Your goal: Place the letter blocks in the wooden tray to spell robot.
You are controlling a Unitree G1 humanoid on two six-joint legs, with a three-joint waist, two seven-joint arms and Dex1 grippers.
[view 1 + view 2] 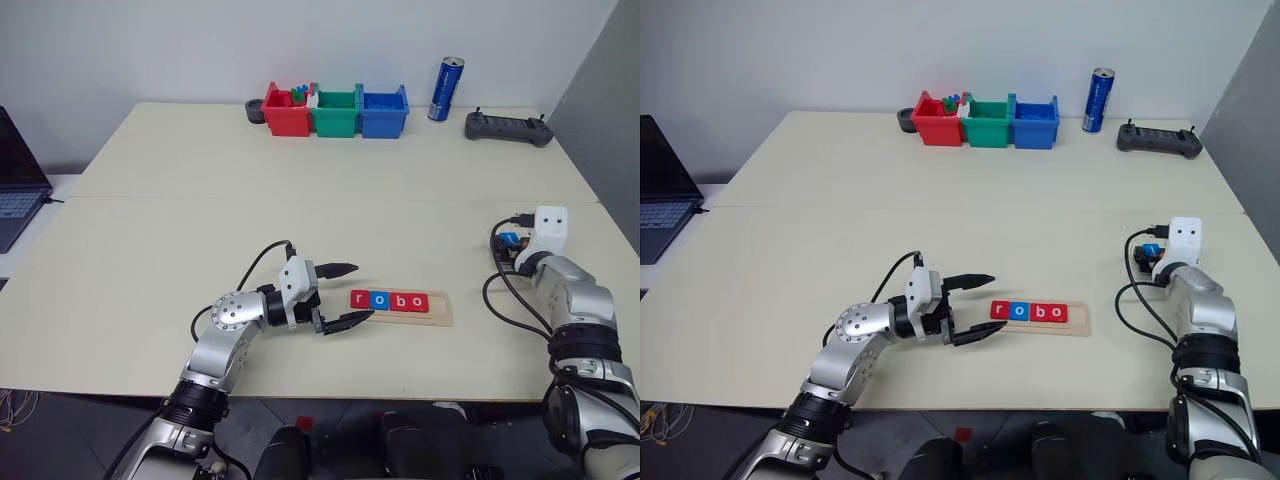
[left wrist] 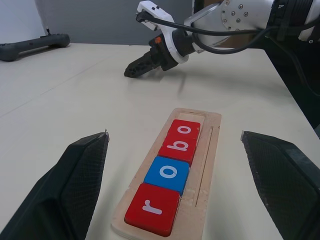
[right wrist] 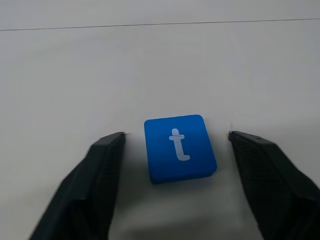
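The wooden tray [image 1: 441, 308] lies near the table's front edge. Four letter blocks sit in it side by side: red r [image 1: 360, 298], blue o [image 1: 378, 299], red b [image 1: 399, 301], red o [image 1: 418, 302]. Bare wood shows at the tray's right end. My left gripper [image 1: 340, 295] is open, level, just left of the tray and pointing at it. A blue block with a white t [image 3: 180, 147] lies flat on the table at the right. My right gripper [image 3: 176, 133] is open around it, one finger on each side, with a gap to each.
Red [image 1: 288, 112], green [image 1: 335, 112] and blue [image 1: 383, 112] bins stand at the table's far edge. A blue can [image 1: 446, 89] and a black controller [image 1: 508, 127] are to their right. A laptop [image 1: 15, 180] sits at the far left.
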